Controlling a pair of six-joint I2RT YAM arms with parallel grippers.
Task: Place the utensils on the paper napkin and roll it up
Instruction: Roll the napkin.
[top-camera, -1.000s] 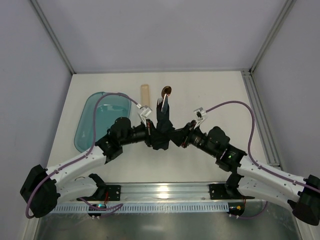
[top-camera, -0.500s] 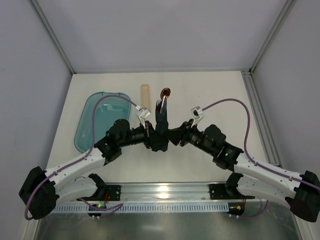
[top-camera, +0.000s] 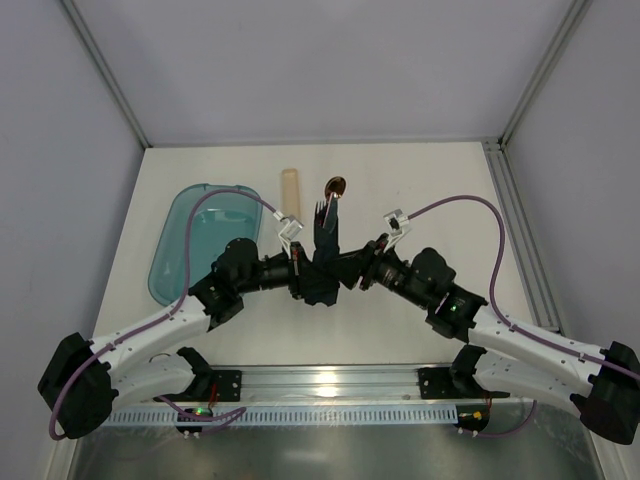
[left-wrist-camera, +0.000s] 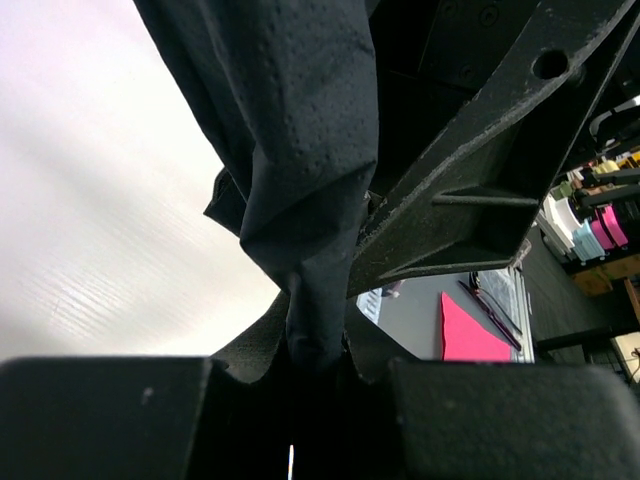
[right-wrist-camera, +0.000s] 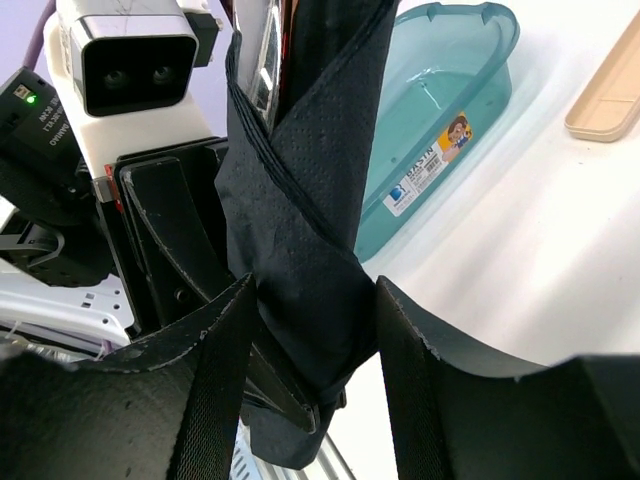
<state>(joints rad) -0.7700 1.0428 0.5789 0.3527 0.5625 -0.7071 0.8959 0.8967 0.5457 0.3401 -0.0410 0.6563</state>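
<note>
Item inspected: the roll's line against my two hands. The paper napkin is held in the air above mid-table, wrapped into a dark bundle around the utensils. A fork's tines and a spoon bowl stick out of its far end. In the overhead view its long axis runs near to far, away from my bases, with the metal heads on the far side. My left gripper comes in from the left and is clamped on the napkin's twisted near tail; the paper necks down and vanishes between its fingers. My right gripper comes in from the right, directly opposite. Its jaws are parted astride the same lower stretch of the roll, one finger at each flank, and I see no visible squeeze on the paper. The roll runs straight up through that gap, crosswise to the closing direction. Both hands are at the bundle, but only the left has hold of it. The bundle hangs well clear of the table. The teal tub sits well off to the left. Judgement: any fresh grip by the right hand need only close where it is, provided the left keeps the axis in line.
</note>
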